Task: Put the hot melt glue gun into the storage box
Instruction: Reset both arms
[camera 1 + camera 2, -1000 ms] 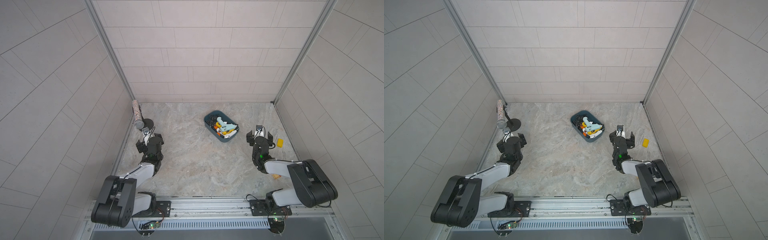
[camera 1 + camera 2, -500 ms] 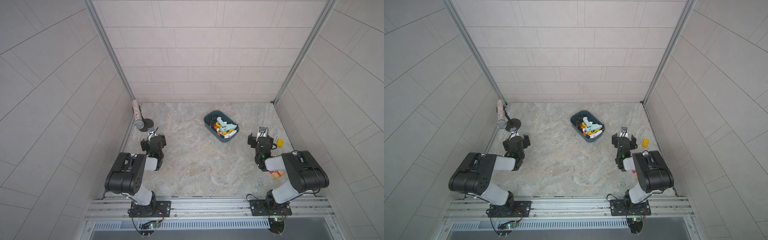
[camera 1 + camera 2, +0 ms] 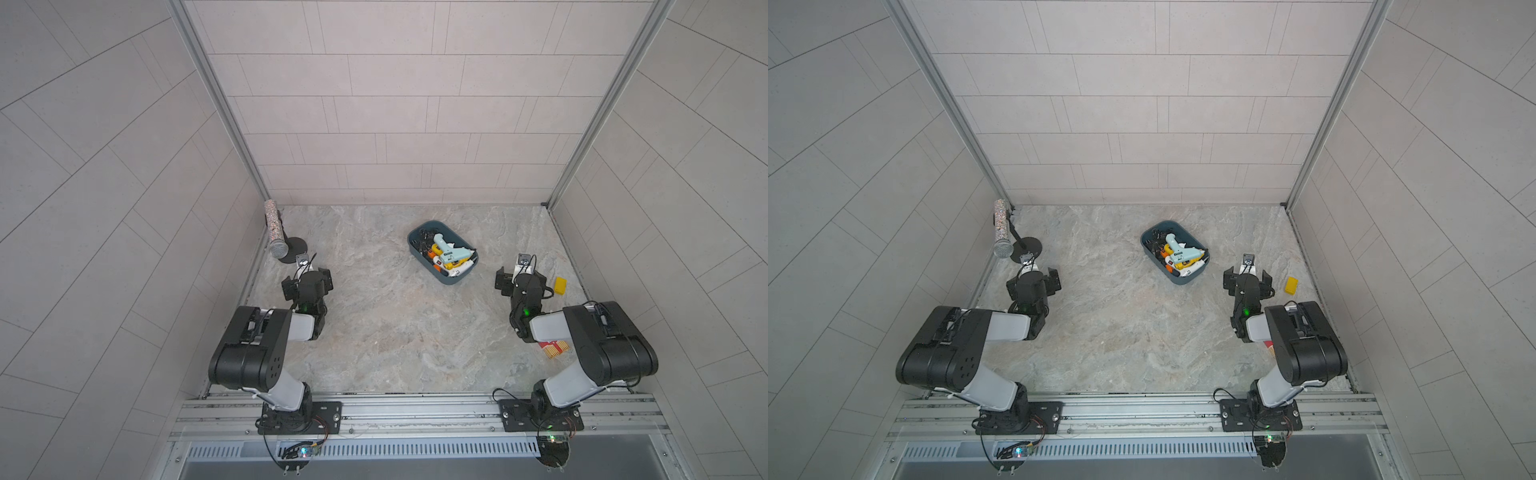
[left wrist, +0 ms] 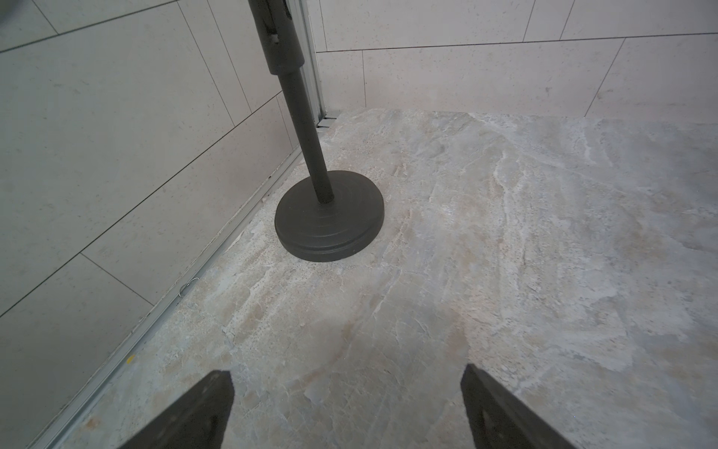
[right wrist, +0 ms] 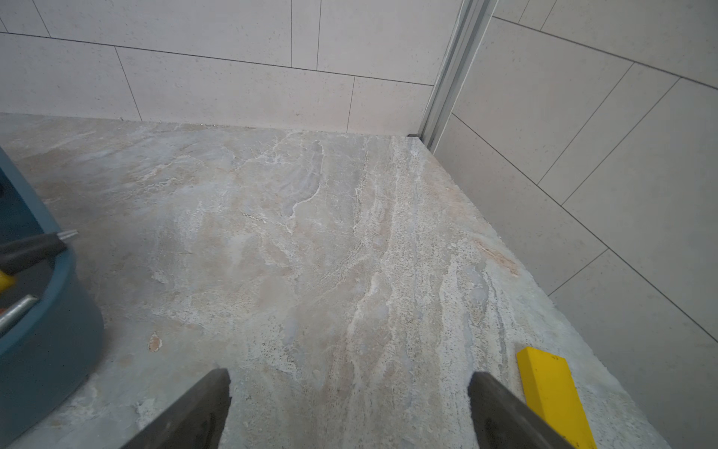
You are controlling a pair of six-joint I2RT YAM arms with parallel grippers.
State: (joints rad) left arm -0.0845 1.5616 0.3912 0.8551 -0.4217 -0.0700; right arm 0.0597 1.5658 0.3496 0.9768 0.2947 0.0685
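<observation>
The dark teal storage box (image 3: pixel 451 280) (image 3: pixel 1184 279) stands on the stone floor towards the back, right of centre. In it a light-blue hot melt glue gun (image 3: pixel 451 249) (image 3: pixel 1183 250) lies on top of a yellow-orange one and a white one. The right wrist view shows the box's wall (image 5: pixel 46 330) and a dark nozzle (image 5: pixel 35 248) sticking over its rim. My left gripper (image 3: pixel 307 279) (image 3: pixel 1034 282) (image 4: pixel 345 375) is open over bare floor, far left of the box. My right gripper (image 3: pixel 519 278) (image 3: pixel 1246 279) (image 5: pixel 349 375) is open and empty, just right of the box.
A glittery microphone (image 3: pixel 277 232) on a black round-based stand (image 4: pixel 330 217) stands at the back left, just ahead of my left gripper. A yellow block (image 3: pixel 560 286) (image 5: pixel 551 388) lies beside my right gripper near the right wall. A red and orange packet (image 3: pixel 552 348) lies under my right arm.
Both arms have moved, their elbows sinking forward, away from the camera. The grippers stayed about where they were, open. The box and its contents have not moved.
</observation>
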